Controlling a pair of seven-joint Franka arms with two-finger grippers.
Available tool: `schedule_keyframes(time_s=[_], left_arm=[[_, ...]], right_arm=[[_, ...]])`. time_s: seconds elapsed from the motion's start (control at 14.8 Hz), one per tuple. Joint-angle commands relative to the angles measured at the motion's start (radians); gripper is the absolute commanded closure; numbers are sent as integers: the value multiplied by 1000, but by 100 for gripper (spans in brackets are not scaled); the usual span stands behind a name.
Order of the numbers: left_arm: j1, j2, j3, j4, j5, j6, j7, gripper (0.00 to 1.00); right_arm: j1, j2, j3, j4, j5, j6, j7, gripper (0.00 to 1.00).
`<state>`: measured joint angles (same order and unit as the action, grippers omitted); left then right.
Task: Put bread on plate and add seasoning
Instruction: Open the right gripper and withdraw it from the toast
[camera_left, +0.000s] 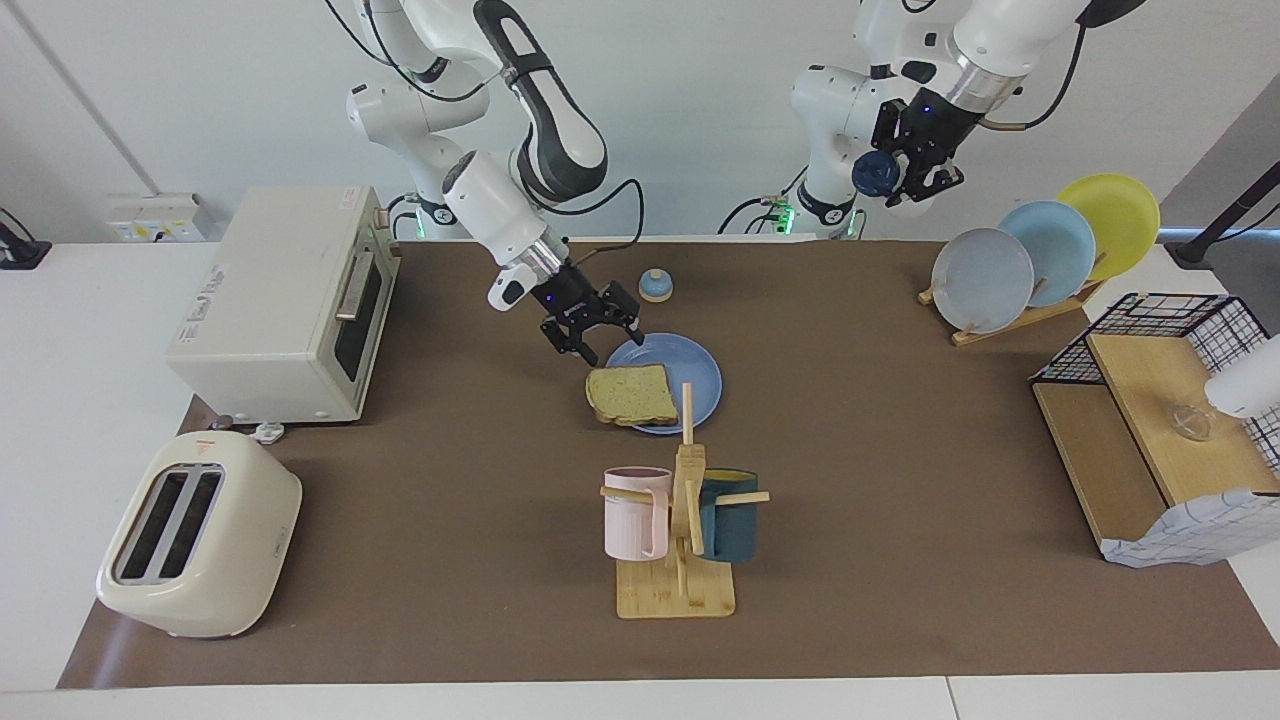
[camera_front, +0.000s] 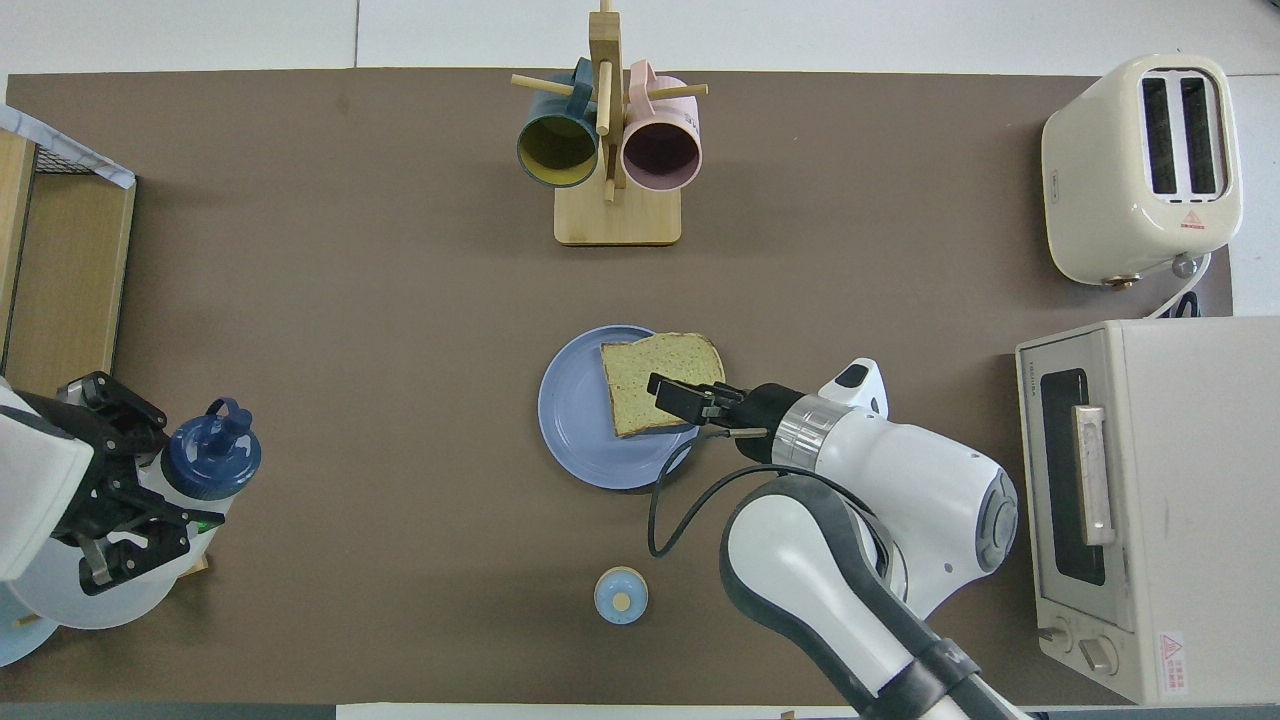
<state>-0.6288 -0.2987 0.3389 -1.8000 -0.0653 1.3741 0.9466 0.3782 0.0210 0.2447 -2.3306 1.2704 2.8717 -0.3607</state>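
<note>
We see the bread (camera_left: 629, 394) lying flat on the plate (camera_left: 695, 372), its rounded crust top pointing toward the right arm's end of the table and that edge overhanging the plate's rim there; being squarish, it has no clear long axis. The plate sits mid-table, with the mug rack (camera_left: 683, 535) farther from the robots and the small blue-domed bell (camera_left: 655, 286) nearer to them. We find the right gripper (camera_left: 602, 343) just over the bread's nearer edge, fingers spread and holding nothing. We find the left gripper (camera_left: 918, 158) raised high over the robots' edge of the table near the plate rack (camera_left: 1040, 250), pinching the seasoning (camera_front: 208, 465), which lies tilted, its navy cap aimed at the table's middle. The fingers cover most of its pale body, and the overhead view cuts off the left arm.
</note>
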Motion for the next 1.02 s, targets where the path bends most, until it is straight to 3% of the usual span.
schedule_keyframes(time_s=[0.0,0.34,0.68,0.95], left_arm=[[12,-20,-12,-10,30,-16,75,59],[11,-20,-44,-21,88,-10,74,59],[12,-19,-57,-25,127,2,67,59],[-2,-14,-84,-27,131,39,55,58]], right_arm=[[10,-3,4,2,21,29,2,0],[-33,-16,-4,23,-44,6,-1,0],[-281,-9,-4,149,-487,-340,6,0],[-403,-7,-4,288,-854,-595,74,0]])
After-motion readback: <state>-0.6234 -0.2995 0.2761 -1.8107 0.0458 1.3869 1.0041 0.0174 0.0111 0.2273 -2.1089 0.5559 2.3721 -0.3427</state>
